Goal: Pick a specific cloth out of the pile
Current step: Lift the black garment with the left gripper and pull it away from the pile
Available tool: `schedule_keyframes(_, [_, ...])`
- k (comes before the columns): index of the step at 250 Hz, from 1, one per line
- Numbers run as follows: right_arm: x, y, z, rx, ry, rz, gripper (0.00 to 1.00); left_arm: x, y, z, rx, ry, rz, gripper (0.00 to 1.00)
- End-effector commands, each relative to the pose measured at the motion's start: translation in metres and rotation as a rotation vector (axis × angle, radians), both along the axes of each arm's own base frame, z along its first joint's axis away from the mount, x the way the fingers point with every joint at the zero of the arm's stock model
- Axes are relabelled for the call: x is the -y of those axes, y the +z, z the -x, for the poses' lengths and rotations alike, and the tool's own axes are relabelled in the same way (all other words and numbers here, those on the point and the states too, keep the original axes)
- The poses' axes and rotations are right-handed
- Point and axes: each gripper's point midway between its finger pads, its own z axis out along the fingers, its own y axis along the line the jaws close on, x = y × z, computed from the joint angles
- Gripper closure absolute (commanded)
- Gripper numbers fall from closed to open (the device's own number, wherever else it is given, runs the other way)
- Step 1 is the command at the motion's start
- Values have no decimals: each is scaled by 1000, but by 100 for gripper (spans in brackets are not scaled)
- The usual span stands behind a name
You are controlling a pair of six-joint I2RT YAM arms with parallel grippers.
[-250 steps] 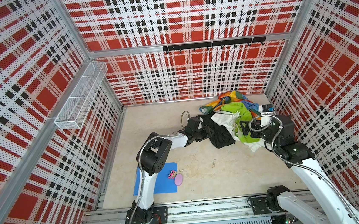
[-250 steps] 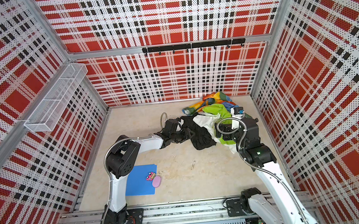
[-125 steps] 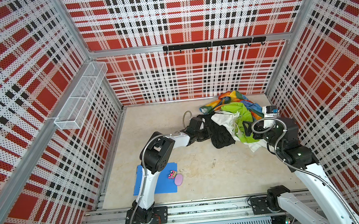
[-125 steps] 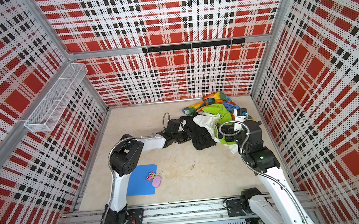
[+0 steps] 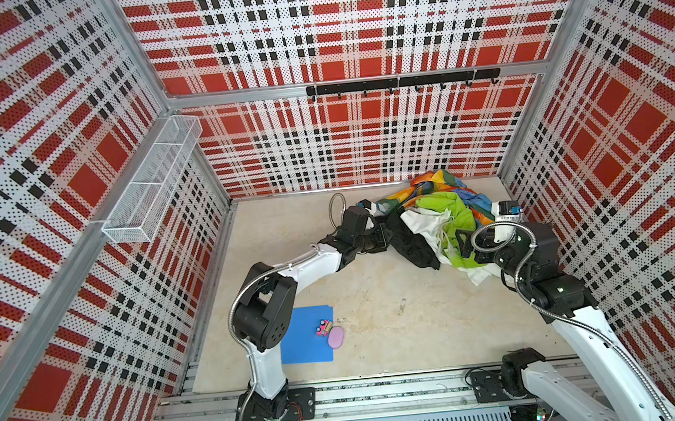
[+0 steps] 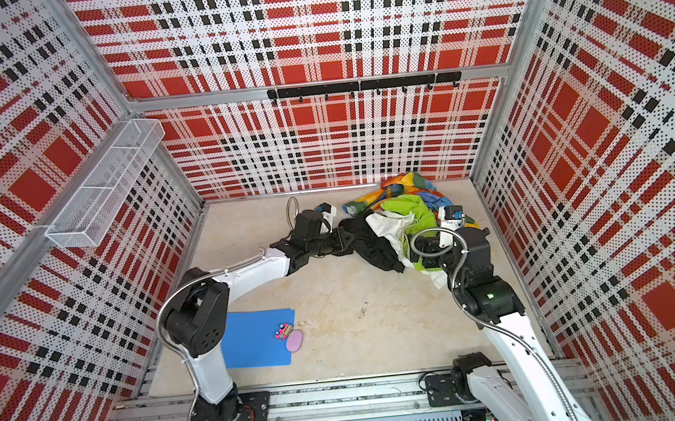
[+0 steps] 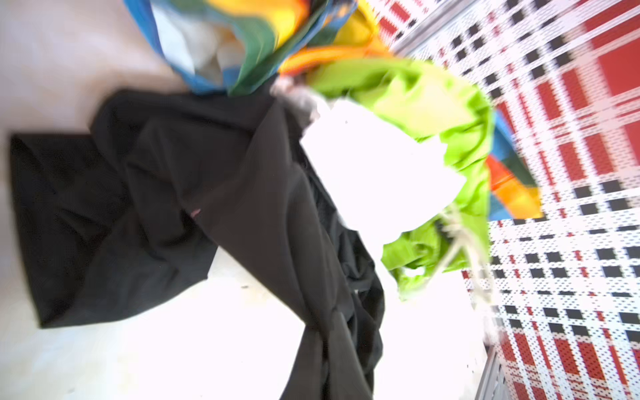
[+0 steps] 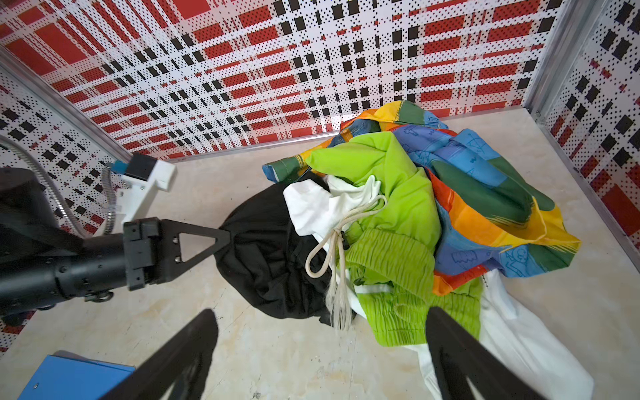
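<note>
On the desk [image 5: 376, 295], at the left edge of the pile [image 5: 444, 206], pinching a bunched fold of black cloth [image 8: 270, 249] with left fingers [image 8: 204, 242], with right fingers [image 8: 180, 356] spread nearby; soft, limp, likely dragging neighbours.

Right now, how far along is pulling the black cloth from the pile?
Done: the left gripper is shut on the black cloth. In hand: nothing lifted; it lies on the floor, tucked under the white cloth in the pile. Left: drag it clear. The right gripper hovers open.
</note>
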Motion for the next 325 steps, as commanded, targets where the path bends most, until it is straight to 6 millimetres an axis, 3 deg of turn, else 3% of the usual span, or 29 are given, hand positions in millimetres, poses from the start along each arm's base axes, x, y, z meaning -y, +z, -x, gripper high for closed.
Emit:
schedule_keyframes(1, [0, 10, -2, 45, -11, -23, 0, -12, 23, 1, 75, 5, -41, 100])
schedule_keyframes(59, [-1, 5, -4, 34, -10, -26, 3, -16, 57, 5, 145, -3, -11, 100])
schedule_keyframes(208, [-8, 7, -5, 38, 26, -41, 6, -19, 176, 14, 418, -95, 228, 100])
schedule_keyframes(279, [-11, 7, -3, 41, 42, -48, 6, -35, 231, 18, 522, -140, 367, 100])
schedule_keyframes(325, [-25, 13, 1, 64, 130, -70, 5, -47, 264, 19, 567, -147, 405, 100])
